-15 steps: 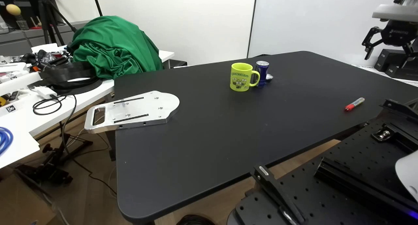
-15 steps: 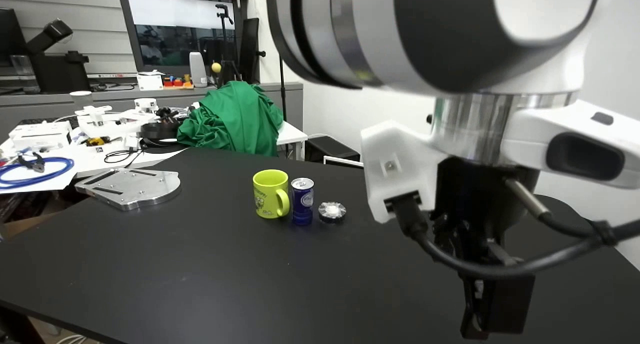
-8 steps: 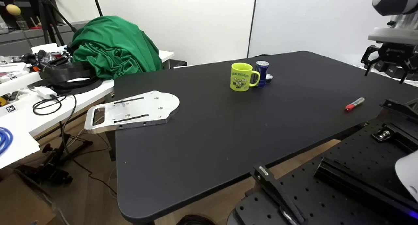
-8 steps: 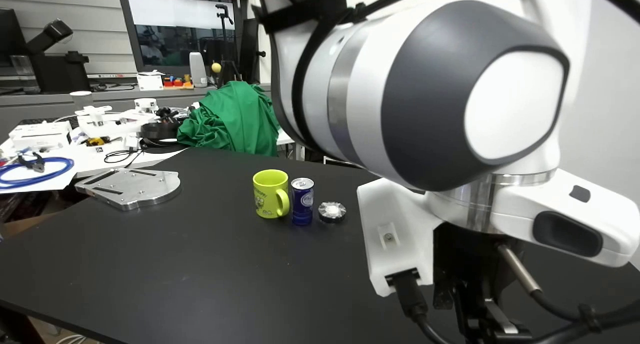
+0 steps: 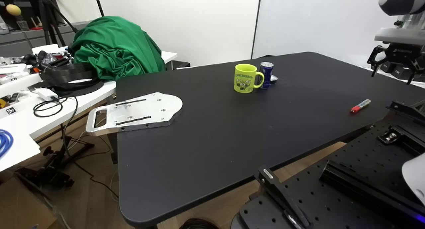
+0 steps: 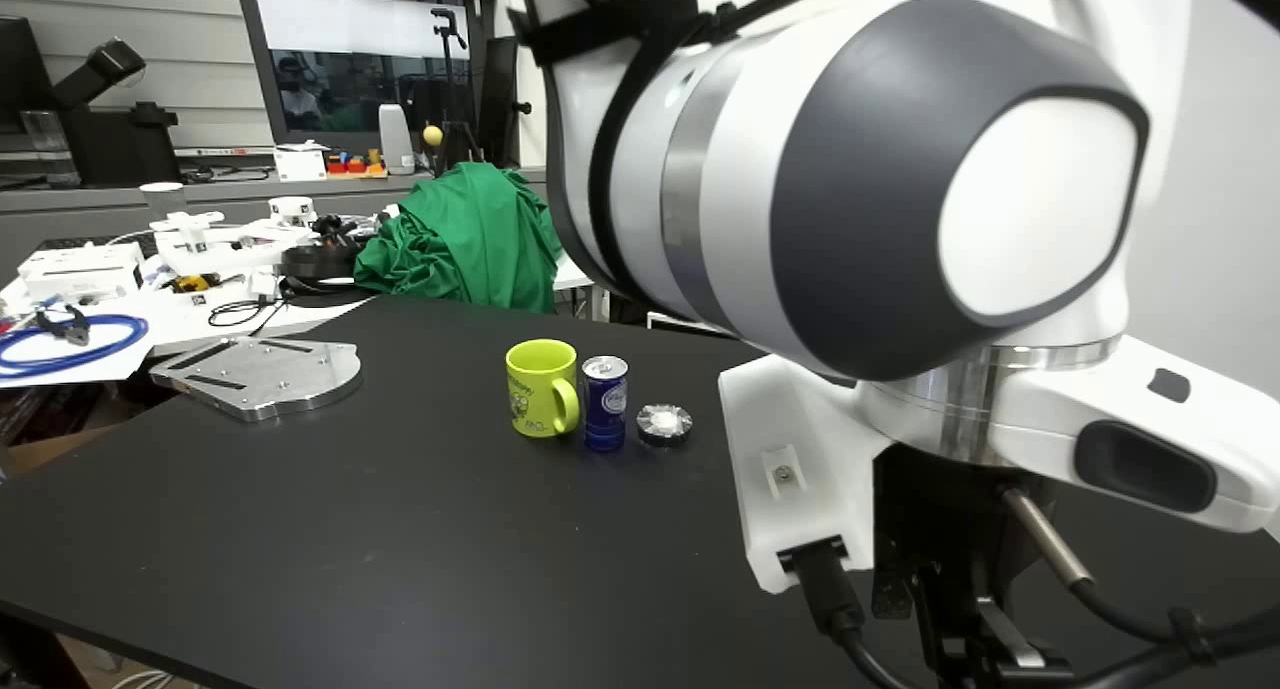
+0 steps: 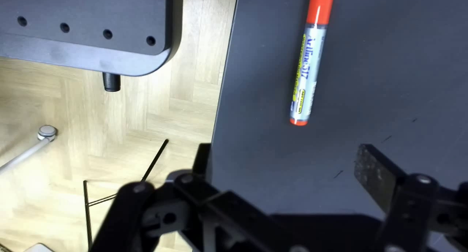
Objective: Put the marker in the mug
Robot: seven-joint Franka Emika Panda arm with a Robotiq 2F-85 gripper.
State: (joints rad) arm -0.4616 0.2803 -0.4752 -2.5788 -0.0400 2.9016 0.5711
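Red at its cap and whitish along its barrel, the marker [image 7: 309, 74] lies flat on the dark tabletop [image 5: 212, 149], near one edge and almost parallel to it. In the wrist view the cap is cut by the upper border, and on the barrel one can read the print "Artline 517". Well apart from the marker stands the mug [image 5: 244, 78], upright and bright yellow-green; in an exterior view its front shows printed figures, with letters above them that are too small to read. Its handle points toward a blue can [image 6: 605, 409], which also stands upright, just beside the mug; whether these two touch, one cannot tell. On the side of the can away from the mug lies a low round thing [image 6: 664, 424], black at the side and shiny whitish on top. The fingers [image 7: 376, 177] hang in the air, wide apart, and between their tips the wrist view shows the dark surface; the marker lies ahead of them, apart from both. In an exterior view the white and grey robot arm [image 6: 880, 189] fills much of the upper right part. Toward the left side of both exterior views, a silver metal plate [image 5: 142, 110] rests on the tabletop, and behind it a green cloth [image 5: 116, 46] is heaped.
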